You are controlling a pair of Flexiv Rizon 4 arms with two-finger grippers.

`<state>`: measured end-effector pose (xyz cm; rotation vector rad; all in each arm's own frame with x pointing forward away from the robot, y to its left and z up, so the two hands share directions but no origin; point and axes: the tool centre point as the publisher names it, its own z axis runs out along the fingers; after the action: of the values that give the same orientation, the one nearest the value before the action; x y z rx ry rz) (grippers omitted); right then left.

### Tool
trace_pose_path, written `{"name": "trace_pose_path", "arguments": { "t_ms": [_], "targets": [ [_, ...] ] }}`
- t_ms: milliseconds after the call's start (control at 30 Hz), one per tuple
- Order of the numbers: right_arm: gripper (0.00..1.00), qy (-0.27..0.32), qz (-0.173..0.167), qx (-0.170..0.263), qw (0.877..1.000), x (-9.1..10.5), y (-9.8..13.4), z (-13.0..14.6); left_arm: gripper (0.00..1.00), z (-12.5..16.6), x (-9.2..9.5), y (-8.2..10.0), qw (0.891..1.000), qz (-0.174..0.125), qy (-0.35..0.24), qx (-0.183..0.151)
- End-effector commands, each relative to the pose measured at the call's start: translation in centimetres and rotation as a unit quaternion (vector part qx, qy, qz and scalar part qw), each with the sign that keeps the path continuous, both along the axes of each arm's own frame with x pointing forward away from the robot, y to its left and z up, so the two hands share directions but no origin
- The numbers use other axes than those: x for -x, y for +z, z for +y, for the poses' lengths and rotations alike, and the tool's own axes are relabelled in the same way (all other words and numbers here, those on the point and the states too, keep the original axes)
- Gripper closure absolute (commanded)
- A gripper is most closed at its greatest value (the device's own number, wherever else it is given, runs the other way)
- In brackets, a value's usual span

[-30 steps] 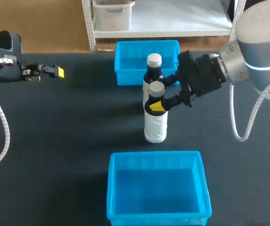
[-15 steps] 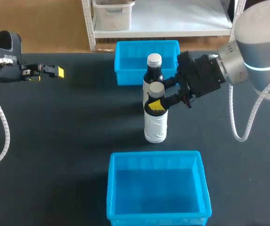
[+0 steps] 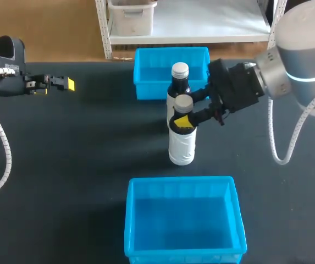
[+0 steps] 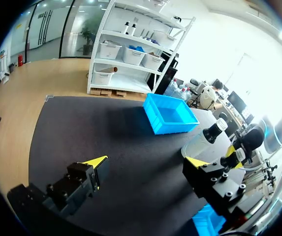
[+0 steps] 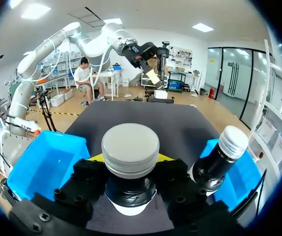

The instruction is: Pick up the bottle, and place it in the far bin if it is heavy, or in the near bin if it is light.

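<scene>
White bottle (image 3: 181, 144): R gripper (image 3: 183, 122) clamps neck; lifting could topple dark bottle (image 3: 179, 83) just behind, far side. L gripper (image 3: 65, 83) open, empty.

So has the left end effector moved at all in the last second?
No. The left end effector sits in the same spot in the head view, level with the front wall of the far bin and at the same gap from it.

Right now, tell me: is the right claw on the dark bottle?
No, the right claw grips the white bottle at its neck; the dark bottle stands beside it.
</scene>
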<state>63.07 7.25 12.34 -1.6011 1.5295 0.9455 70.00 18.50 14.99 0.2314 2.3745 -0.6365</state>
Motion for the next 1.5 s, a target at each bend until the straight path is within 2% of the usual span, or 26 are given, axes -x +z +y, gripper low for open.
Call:
{"name": "trace_pose_path", "arguments": {
  "t_ms": [33, 367, 967, 1300, 1500],
  "targets": [
    [1.0, -0.004, -0.003, 0.005, 1.0, 0.4, 1.0, -0.4, 0.0, 0.0, 0.0, 0.0, 1.0, 0.0, 0.0, 0.0],
    [1.0, -0.02, -0.012, 0.009, 1.0, 0.3, 2.7, -2.5, 0.0, 0.0, 0.0, 0.0, 1.0, 0.0, 0.0, 0.0],
    [1.0, -0.069, -0.013, 0.013, 0.997, -0.1, 4.5, -9.5, 0.0, 0.0, 0.0, 0.0, 1.0, 0.0, 0.0, 0.0],
    [1.0, -0.091, -0.017, 0.017, 0.996, -1.0, 5.3, -13.3, 0.0, 0.0, 0.0, 0.0, 1.0, 0.0, 0.0, 0.0],
    [1.0, -0.09, -0.017, 0.02, 0.996, -2.3, 5.6, -15.0, 0.0, 0.0, 0.0, 0.0, 1.0, 0.0, 0.0, 0.0]
  ]
}}
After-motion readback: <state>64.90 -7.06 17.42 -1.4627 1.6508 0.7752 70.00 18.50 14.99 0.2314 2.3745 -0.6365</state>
